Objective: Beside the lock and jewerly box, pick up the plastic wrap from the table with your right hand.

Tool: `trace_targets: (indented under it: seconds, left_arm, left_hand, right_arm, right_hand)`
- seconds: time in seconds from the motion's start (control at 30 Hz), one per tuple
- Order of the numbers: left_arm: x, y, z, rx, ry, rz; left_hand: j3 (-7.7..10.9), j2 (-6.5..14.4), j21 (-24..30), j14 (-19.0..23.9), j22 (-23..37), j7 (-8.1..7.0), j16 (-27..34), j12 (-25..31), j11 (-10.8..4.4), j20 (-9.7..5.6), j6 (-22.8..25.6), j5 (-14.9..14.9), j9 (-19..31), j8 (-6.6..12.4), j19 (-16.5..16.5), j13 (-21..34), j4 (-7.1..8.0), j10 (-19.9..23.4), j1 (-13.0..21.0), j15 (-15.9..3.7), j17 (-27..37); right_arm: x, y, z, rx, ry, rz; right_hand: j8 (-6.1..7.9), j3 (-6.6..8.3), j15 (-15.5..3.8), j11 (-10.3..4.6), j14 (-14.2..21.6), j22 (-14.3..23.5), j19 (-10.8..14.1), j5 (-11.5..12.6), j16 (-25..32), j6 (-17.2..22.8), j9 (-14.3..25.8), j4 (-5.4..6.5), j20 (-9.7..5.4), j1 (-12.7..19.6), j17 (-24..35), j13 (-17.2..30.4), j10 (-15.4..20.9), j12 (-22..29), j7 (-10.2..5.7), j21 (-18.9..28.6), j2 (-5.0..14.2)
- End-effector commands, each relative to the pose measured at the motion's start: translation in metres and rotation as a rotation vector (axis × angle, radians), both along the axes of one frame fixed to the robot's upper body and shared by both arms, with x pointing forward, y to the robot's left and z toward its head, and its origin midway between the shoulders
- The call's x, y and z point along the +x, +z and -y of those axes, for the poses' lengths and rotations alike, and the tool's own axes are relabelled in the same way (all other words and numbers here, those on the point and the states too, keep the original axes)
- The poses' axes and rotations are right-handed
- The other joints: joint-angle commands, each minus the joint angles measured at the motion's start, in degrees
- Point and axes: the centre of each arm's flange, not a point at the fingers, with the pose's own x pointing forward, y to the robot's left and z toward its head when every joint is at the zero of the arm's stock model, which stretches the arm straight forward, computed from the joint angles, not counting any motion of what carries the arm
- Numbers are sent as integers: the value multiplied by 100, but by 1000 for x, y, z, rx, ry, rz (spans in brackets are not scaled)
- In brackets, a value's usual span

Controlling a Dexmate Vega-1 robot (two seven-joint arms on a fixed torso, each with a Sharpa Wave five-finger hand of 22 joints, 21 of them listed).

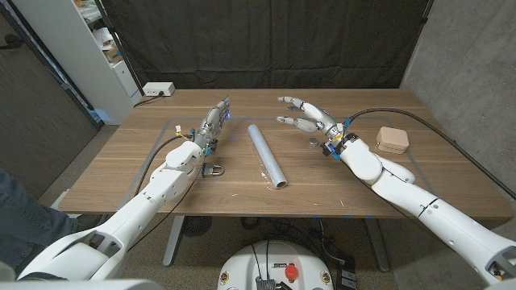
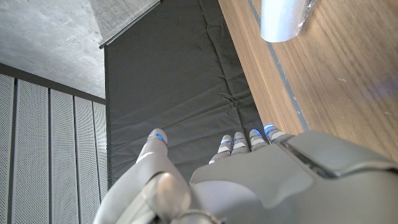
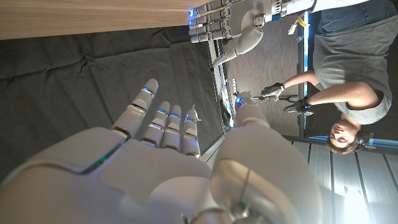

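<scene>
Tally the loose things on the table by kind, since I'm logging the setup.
Roll of plastic wrap: 1
Padlock: 1
Jewelry box: 1
Small round dark thing by the right hand: 1
Total: 4

Wooden table [image 1: 322, 173] matt, grained; plastic wrap [image 1: 267, 155] roll glossy, smooth; lock [image 1: 213, 169] metal.

The plastic wrap [image 1: 267, 155] is a pale silver-grey roll. The jewelry box [image 1: 393, 140] is light tan-pink. The lock [image 1: 213, 169] is dark with a metallic shackle. The table [image 1: 339, 185] is brown wood grain. Both hands, left [image 1: 215, 122] and right [image 1: 310, 118], are grey-white with blue fingertip lights.
</scene>
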Motion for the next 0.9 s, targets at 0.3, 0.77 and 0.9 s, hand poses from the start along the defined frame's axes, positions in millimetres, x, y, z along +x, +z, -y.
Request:
trace_targets:
  seconds: [0.3, 0.77, 0.9]
  left_arm:
    - [-6, -1, -6, 9, 8, 11]
    - [-8, -2, -10, 6, 8, 14]
    - [-8, -2, -10, 9, 7, 13]
  left_hand:
    - [14, -6, 31, -324, 12, 12, 26, 44, -4, 47, 14, -9, 21, 41, -613, 26, -48, -65, 61, 27, 14]
    - [10, -3, 28, -329, 12, 12, 27, 44, -7, 66, 21, -10, 21, 43, -635, 26, -55, -69, 66, 21, 14]
    - [10, -2, 29, -331, 12, 12, 27, 46, -6, 64, 20, -10, 21, 42, -636, 26, -57, -65, 67, 23, 14]
  right_arm:
    - [-13, -6, -12, -19, -72, 29]
    - [-21, -16, -23, -63, -154, 59]
    - [-23, -19, -27, -76, -161, 57]
  right_hand:
    - [10, -37, 184, 132, 103, 15, 23, 56, 17, 60, 27, 60, 63, -68, 13, 23, 170, 40, 88, -23, -87]
    - [13, -51, 214, 128, 83, 16, 21, 68, -3, 82, 27, 74, 116, -93, 16, 25, 101, 0, 94, -34, -107]
    - [12, -53, 210, 132, 85, 16, 25, 70, -4, 81, 28, 78, 129, -98, 17, 25, 100, -2, 92, -34, -108]
